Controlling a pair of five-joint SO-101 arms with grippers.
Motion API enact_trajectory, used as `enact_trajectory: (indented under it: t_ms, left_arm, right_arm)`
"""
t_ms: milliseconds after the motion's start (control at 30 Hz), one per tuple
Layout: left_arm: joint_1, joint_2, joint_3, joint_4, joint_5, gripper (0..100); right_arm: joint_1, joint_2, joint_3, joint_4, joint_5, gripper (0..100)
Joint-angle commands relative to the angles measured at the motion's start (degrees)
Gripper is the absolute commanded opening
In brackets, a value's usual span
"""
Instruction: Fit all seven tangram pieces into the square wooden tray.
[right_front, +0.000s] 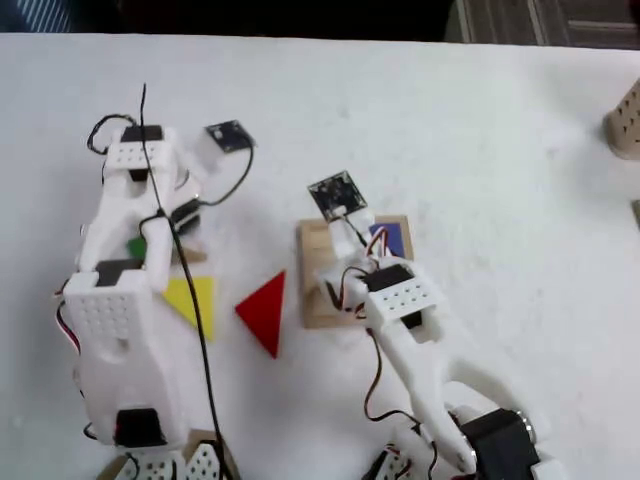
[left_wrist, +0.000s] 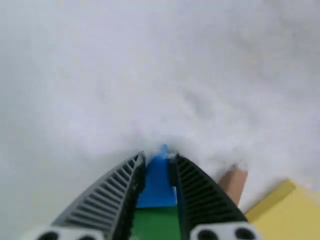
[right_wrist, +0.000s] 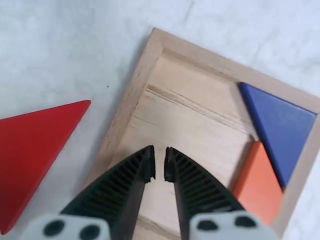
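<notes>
While the left gripper (left_wrist: 157, 156) tilts down at the table (left_wrist: 150, 60), clamped on a blue piece (left_wrist: 158, 184), the right gripper (right_wrist: 160, 161) hangs over the tray (right_wrist: 150, 60), fingers nearly touching, grasping nothing. 2 pieces, a blue triangle (right_wrist: 280, 125) and an orange piece (right_wrist: 257, 185), lie inside; a red triangle (right_wrist: 35, 145) lies beside it.

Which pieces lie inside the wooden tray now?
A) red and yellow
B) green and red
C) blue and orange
C: a blue triangle and an orange piece lie side by side inside the wooden tray, while the red triangle lies outside it on the table.
</notes>
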Motion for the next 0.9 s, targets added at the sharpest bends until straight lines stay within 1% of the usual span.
enact_trajectory:
  t_ms: [0,100,167,233,333,433,600,633,667,800,867]
  left_arm:
    - [1.36,0.22,-5.1,2.99,14.86,6]
    - [0.04,0.31,-11.08,4.75,22.24,7]
    - [-1.27,0.48,-15.12,6.42,24.0,8]
    - [-2.59,0.57,-17.85,9.14,25.76,11]
    - [-4.26,0.57,-18.2,12.92,29.98,18]
    - [-6.2,0.66,-18.2,13.98,31.65,23]
    - [-8.84,0.66,-18.2,12.31,31.12,24]
    - [-8.84,0.66,-18.37,12.04,30.68,24]
    - [-8.75,0.57,-18.55,11.69,28.48,24]
    - [-8.13,0.66,-18.11,7.56,9.93,24]
    - [-8.31,0.92,-18.11,4.31,5.63,24]
  right_arm:
    - [0.66,-0.22,-2.81,-0.13,0.7,4.5]
    - [0.66,-0.22,-2.81,-0.13,0.7,4.4]
    - [0.66,-0.22,-2.81,-0.13,0.7,4.4]
    - [0.66,-0.22,-2.81,-0.04,0.7,4.3]
    - [0.66,-0.22,-2.81,-0.04,0.7,4.3]
    - [0.66,-0.22,-2.81,-0.04,0.7,4.4]
    - [0.66,-0.22,-2.81,-0.04,0.7,4.4]
    - [0.66,-0.22,-2.81,-0.04,0.7,4.4]
    - [0.66,-0.22,-2.81,-0.04,0.7,4.5]
    - [0.66,-0.22,-2.81,-0.04,0.7,4.5]
    - [0.66,-0.22,-2.81,-0.04,0.7,4.4]
